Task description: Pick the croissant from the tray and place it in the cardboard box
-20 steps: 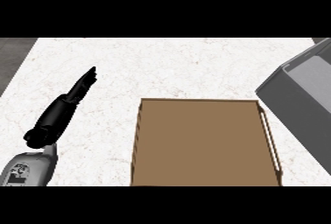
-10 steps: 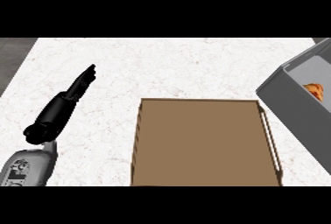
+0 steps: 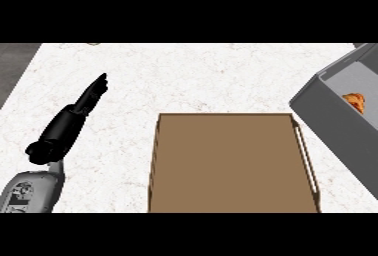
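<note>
And here's the counter (image 3: 192, 75) from above: the croissant (image 3: 355, 101) sits inside a grey container (image 3: 325, 112) tilted at the right edge, just a small orange piece showing above the near wall. That grey thing reads more like the tray than the box, as it plainly isn't cardboard. The brown cardboard box lies in the middle with nothing visible in it. So the pastry lies in the tray and not inside the cardboard box; as that box is the target, this doesn't look like the end state the task asks for.

Left hand (image 3: 88, 97) is out over the bare counter well left of the box, fingers straight and together, pointing up and away, holding nothing. It looks to be at rest. The right hand shows nowhere in this view, so I can't tell what it's doing or whether it's near the croissant.

What matters for doing this well, as I judge it: the croissant needs to end up fully down inside the box's walls, not perched on the rim, and any hand leaving that box should lift straight clear so it doesn't drag the pastry or nudge the wall. The left arm is best kept wide of the box edge
</note>
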You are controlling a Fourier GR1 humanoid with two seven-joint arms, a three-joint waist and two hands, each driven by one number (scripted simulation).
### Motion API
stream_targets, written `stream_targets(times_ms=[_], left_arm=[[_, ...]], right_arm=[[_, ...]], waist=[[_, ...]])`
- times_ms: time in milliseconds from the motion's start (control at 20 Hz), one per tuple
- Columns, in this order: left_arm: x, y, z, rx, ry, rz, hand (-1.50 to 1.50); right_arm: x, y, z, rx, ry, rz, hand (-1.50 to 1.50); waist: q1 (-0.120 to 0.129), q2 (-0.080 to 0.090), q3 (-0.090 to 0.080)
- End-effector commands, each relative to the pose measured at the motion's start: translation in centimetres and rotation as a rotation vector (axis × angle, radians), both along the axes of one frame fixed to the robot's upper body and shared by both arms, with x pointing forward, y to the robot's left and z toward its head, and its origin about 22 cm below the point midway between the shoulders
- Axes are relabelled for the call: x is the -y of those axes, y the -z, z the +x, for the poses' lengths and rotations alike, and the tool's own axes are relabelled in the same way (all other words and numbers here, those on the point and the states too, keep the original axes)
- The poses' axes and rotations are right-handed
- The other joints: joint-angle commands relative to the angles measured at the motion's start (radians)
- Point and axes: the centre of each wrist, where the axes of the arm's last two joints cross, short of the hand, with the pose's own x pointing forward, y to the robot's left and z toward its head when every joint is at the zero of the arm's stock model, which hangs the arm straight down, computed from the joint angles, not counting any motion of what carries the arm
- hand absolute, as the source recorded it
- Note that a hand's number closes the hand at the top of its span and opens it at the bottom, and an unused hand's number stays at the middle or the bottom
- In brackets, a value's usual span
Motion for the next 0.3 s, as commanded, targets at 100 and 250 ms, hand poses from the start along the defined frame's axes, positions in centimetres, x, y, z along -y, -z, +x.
stream_targets(times_ms=[100, 250], left_arm=[[-0.5, -0.6, 0.5, -0.009, 0.015, 0.008, 0.0], [-0.6, -0.8, 0.8, 0.016, 0.012, 0.023, 0.0]], right_arm=[[3.2, 0.8, -3.0, 0.115, 0.164, 0.284, -1.5], [4.5, 1.0, -4.6, 0.196, 0.225, 0.272, -1.5]], waist=[[0.011, 0.007, -0.001], [0.024, 0.015, 0.001]])
